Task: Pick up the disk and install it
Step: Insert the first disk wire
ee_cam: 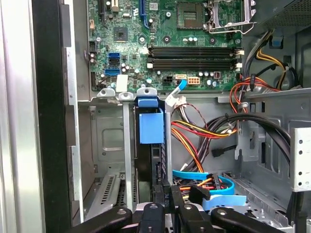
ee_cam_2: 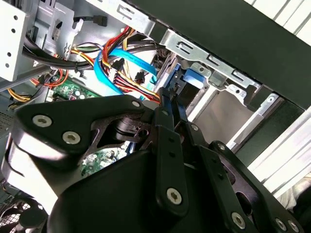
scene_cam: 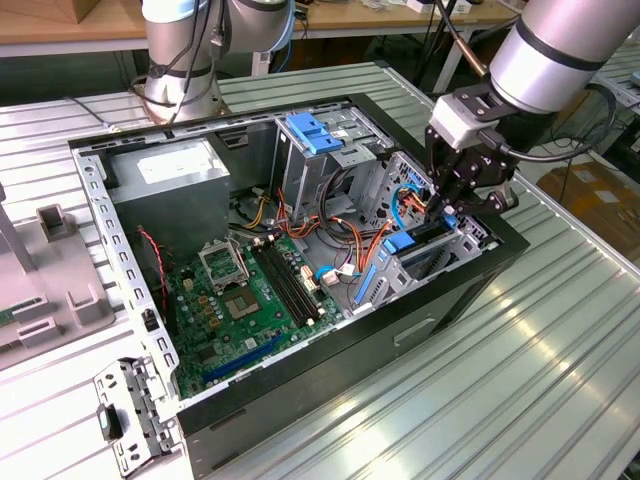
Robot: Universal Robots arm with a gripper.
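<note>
The disk (ee_cam: 150, 127) stands on edge in a slot of the lower metal drive cage (ee_cam: 109, 141), at the open computer case's end on the exterior view's right. Its blue carrier (ee_cam_2: 190, 76) faces the motherboard and its dark body runs back toward my gripper (ee_cam: 164, 196). In the exterior view my gripper (scene_cam: 445, 212) reaches down into the cage from above, over the disk (scene_cam: 425, 250). In both wrist views the black fingers (ee_cam_2: 165, 114) lie close together on the disk's thin rear edge, shut on it.
The green motherboard (scene_cam: 240, 300) covers part of the case floor, with the grey power-supply box (scene_cam: 170, 180) at the back. A blue bracket (scene_cam: 312, 132) tops the upper drive cage. Coloured cables (ee_cam: 204, 131) and a blue ribbon cable (ee_cam: 214, 187) hang beside the slot. A grey fixture (scene_cam: 45, 270) sits outside the case.
</note>
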